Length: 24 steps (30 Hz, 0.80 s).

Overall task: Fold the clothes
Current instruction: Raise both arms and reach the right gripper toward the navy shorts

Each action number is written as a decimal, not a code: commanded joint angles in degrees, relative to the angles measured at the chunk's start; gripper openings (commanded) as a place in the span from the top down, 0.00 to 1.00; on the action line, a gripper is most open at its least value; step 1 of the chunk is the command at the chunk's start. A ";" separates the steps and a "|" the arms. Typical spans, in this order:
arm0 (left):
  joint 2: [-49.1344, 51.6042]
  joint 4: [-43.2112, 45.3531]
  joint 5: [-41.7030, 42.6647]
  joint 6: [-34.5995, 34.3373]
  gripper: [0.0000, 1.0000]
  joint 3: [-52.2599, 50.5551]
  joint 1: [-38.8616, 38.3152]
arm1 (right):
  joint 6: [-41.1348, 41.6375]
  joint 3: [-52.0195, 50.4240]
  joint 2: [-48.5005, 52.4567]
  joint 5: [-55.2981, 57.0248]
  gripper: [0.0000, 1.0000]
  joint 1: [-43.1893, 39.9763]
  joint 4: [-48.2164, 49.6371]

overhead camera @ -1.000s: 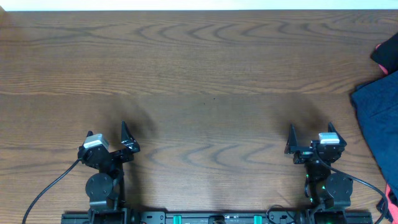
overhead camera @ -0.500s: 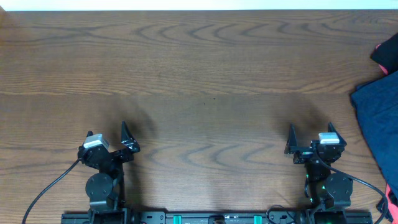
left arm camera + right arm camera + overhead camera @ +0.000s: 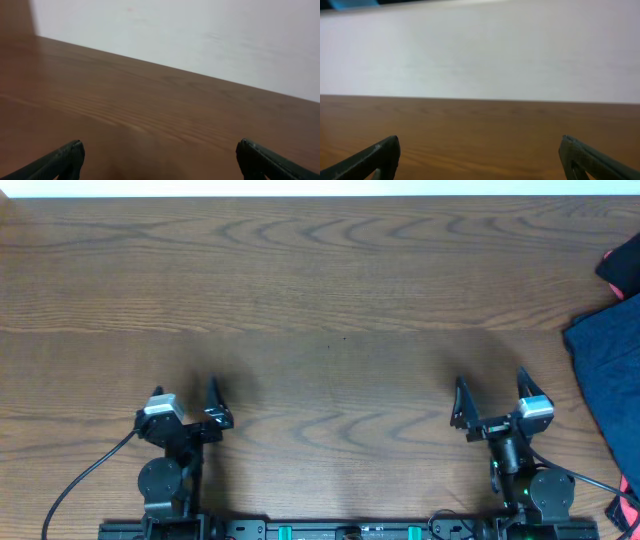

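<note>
- The tabletop (image 3: pixel 330 290) is dark wood with a strong grain and fills the overhead view from side to side. A thin pale strip of wall (image 3: pixel 320 186) runs along its far edge.
- The left hand (image 3: pixel 185 395) sits low on the left, close to the near edge, above its own arm. Its jaws are spread wide and hold nothing.
- In the left wrist view, its two dark fingers (image 3: pixel 62 160) show only in the bottom corners, far apart. Brown wood lies between them, and the white wall is behind.
- The right hand (image 3: pixel 491 392) sits low on the right, close to the near edge and level with the left one. It points toward the far side of the tabletop. Its jaws are also spread wide, and they grip nothing.
- In the right wrist view, the fingers (image 3: pixel 377 157) again appear in the two bottom corners. Wood grain stretches ahead of them to the wall.
- The shorts (image 3: pixel 608 370) lie on the tabletop at the far right edge as a dark navy mass, partly cut off by the frame. They are to the right of the right hand and well apart from it. Neither hand touches them.
- A bit of red and black cloth (image 3: pixel 622 268) shows at the right edge, just beyond the shorts on the far side. It is too cropped to tell what it is.
</note>
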 commanded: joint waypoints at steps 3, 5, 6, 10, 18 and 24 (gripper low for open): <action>0.87 -1.31 8.33 -0.07 0.02 4.07 -0.02 | 3.72 2.03 1.01 -7.80 0.01 0.42 -0.22; 3.10 -2.29 8.31 -0.85 0.02 7.50 -0.02 | 3.48 4.39 3.74 -7.13 0.01 0.42 -1.70; 4.74 -3.39 8.31 -0.85 0.02 9.42 -0.02 | 3.48 5.97 5.62 -6.97 0.01 0.39 -2.71; 15.74 -11.13 8.31 -0.83 0.02 20.52 -0.02 | 1.73 15.89 17.77 -7.96 0.01 0.39 -8.94; 47.43 -35.50 8.33 -0.83 0.02 53.70 -0.02 | -1.73 44.04 47.63 -10.82 0.01 0.39 -30.93; 65.22 -54.45 7.89 0.11 0.02 73.33 -0.02 | -2.23 59.80 62.51 -14.53 0.01 0.42 -47.30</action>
